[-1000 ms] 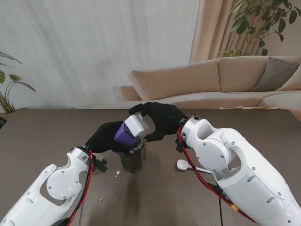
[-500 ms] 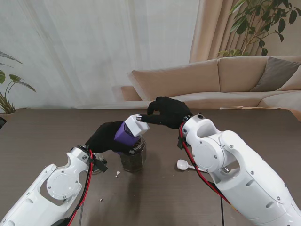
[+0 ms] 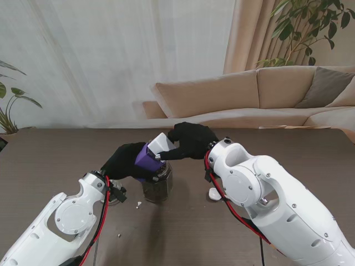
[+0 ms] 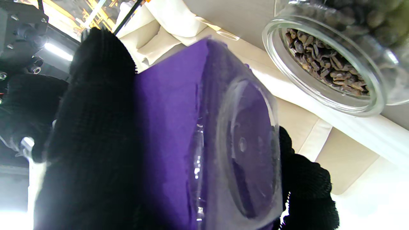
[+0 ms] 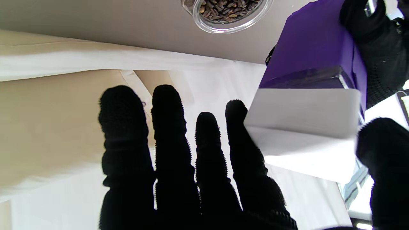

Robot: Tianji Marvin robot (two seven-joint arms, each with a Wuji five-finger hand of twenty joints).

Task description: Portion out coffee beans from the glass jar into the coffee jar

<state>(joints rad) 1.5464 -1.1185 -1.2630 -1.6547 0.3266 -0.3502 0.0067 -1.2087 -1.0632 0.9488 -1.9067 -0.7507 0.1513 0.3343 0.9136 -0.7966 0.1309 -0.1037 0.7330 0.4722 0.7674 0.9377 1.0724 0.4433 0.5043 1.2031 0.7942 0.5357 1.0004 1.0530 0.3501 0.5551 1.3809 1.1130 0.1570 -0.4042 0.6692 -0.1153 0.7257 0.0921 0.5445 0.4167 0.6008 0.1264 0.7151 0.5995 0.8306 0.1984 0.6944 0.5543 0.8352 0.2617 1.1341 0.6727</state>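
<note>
My left hand [image 3: 123, 162] is shut on the purple coffee jar [image 3: 145, 158] and holds it tilted in the air, just above the glass jar [image 3: 157, 188] of coffee beans on the table. The coffee jar's white lid [image 3: 161, 144] points toward my right hand [image 3: 191, 139]. In the right wrist view the white lid [image 5: 303, 127] sits pinched between my forefinger and thumb, with the other fingers straight. The left wrist view shows the purple jar [image 4: 172, 127] in my palm and the glass jar [image 4: 319, 64] open, with beans inside.
A white spoon [image 3: 214, 193] lies on the brown table beside my right arm. Small white bits [image 3: 138, 204] lie near the glass jar. A beige sofa [image 3: 266, 91] stands beyond the table's far edge.
My right hand lifted its fingers off the lid half a second ago, then came back down and closed on it. The left hand and the jar have stayed still.
</note>
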